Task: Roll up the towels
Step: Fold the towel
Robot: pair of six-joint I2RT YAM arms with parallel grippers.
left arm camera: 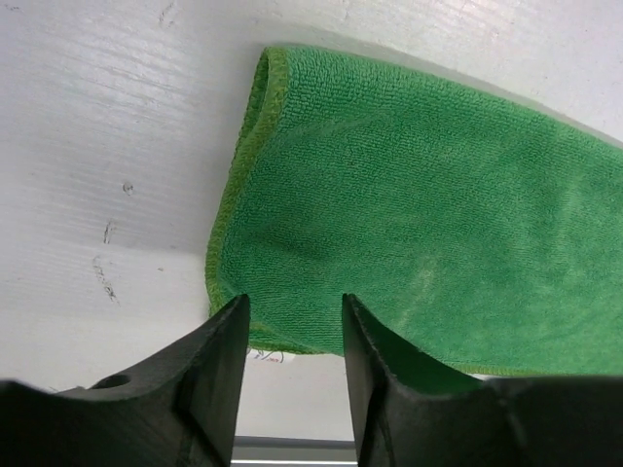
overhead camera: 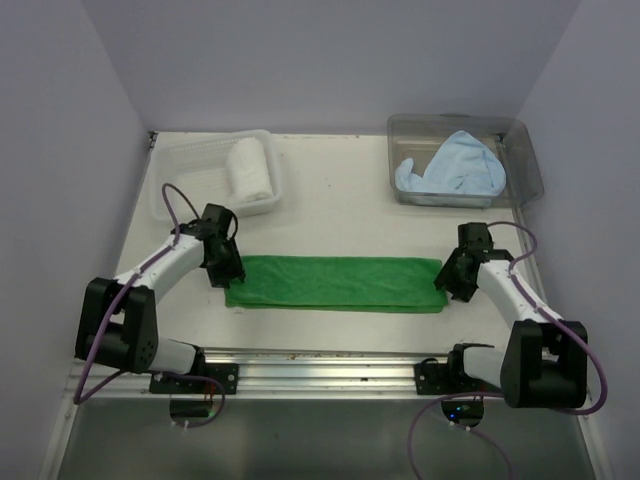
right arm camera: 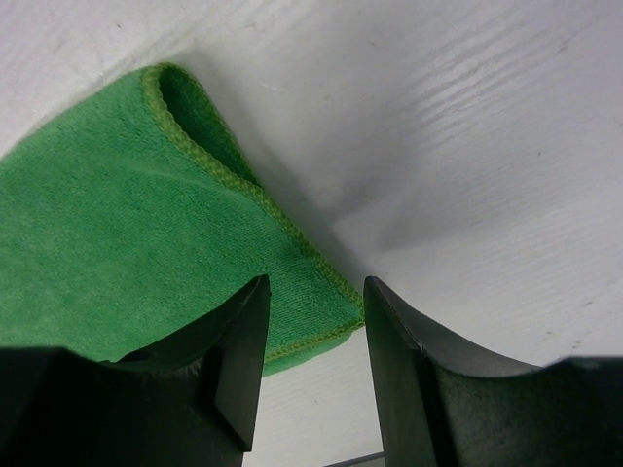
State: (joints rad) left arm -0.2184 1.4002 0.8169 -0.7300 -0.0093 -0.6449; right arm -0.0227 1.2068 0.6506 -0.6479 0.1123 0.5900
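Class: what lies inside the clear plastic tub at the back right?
A crumpled light blue towel lies in the clear tub. Anything beneath the towel is covered and cannot be seen.

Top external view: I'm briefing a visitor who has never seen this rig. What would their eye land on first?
The bright green towel, a long folded strip across the middle of the table, with the left hand at one end and the right hand at the other. Then the rolled white towel in the lattice basket, far left, and the light blue towel heaped in the clear tub, far right.
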